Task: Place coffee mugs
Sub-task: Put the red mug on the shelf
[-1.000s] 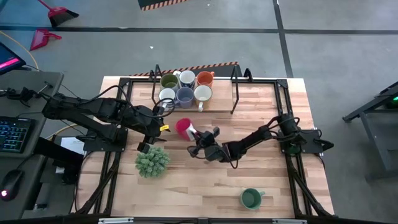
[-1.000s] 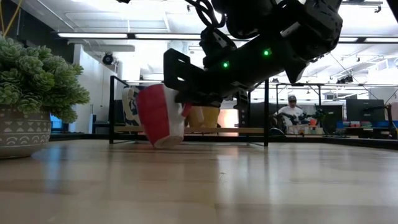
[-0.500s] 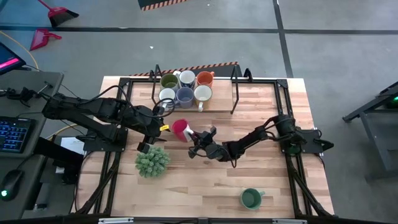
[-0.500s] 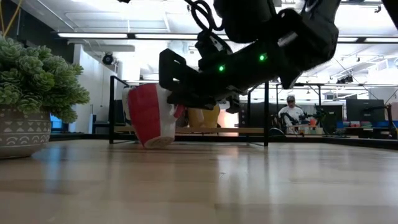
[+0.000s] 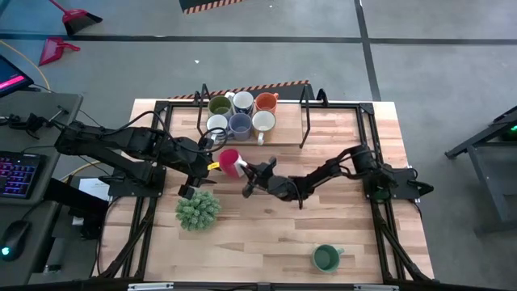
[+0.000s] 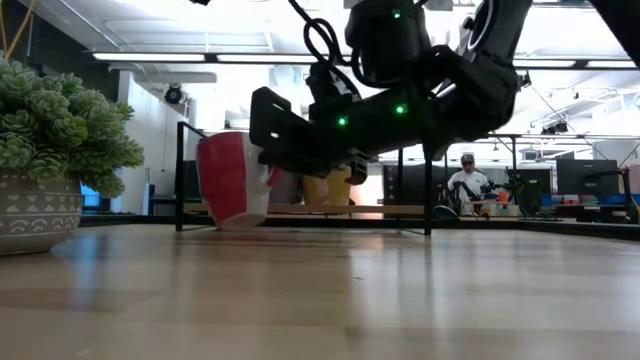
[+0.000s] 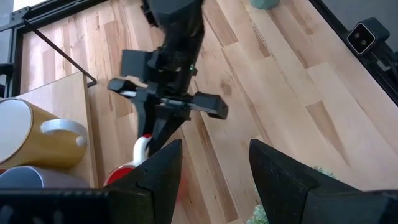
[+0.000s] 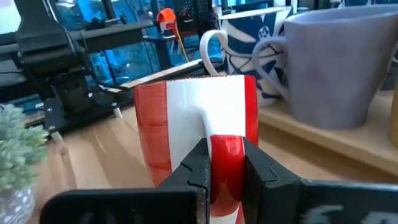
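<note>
Nearest the low camera, the potted plant (image 6: 48, 160) sits at the left edge of the frame on the wooden surface (image 5: 266, 234), and in the high view a dark green mug (image 5: 325, 258) stands alone, upright, near the bottom right, well apart from the rest; it is probably awaiting its turn. Toward the middle of the high view, the right gripper (image 5: 249, 173) is clamped on the handle of the red mug (image 5: 229, 161), the wrist view showing its two fingers (image 8: 198, 163) pinching the red loop on both sides. Holding by the handle keeps the body clear of the fingers, which suits setting it among close neighbours. The red mug is just above or barely touching the surface; which, I cannot tell. Its long axis runs near vertical with a slight tilt, mouth up, and its handle points back toward the right arm, to the right in the high view. The left gripper (image 5: 212, 152) waits just left of the red mug, fingers spread and empty. Farther up the frame, on a low rack (image 5: 283, 136), stand six mugs in two rows: an olive mug (image 5: 219, 105), a white patterned mug (image 5: 243, 102), an orange mug (image 5: 266, 103), then a white mug (image 5: 216, 124), a blue mug (image 5: 239, 124) and a cream mug (image 5: 262, 121). Beyond the surface, a person (image 6: 466, 180) sits far off.
</note>
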You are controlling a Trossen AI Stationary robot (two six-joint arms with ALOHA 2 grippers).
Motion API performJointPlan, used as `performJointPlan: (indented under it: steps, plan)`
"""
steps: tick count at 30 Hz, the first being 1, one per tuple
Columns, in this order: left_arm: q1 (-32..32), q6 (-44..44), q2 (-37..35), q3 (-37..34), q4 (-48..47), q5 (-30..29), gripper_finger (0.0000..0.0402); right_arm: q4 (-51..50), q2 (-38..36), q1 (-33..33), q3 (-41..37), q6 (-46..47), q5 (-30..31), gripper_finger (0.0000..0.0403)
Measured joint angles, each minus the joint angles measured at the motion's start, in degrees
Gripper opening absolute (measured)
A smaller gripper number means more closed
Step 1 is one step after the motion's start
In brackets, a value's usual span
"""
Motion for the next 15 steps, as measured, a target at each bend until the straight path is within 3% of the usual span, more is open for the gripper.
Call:
performJointPlan:
  steps: [5,15]
  plan:
    - [-0.02,0.04,0.00,0.01,0.00,0.00,0.0177,1.12,0.00,-1.58,0.02,-0.71,-3.96,0.0020]
    - [-0.02,0.44,-0.02,0.01,0.01,-1.21,0.0177,-0.72,0.61,-1.29,0.06,-0.76,-4.78,0.0020]
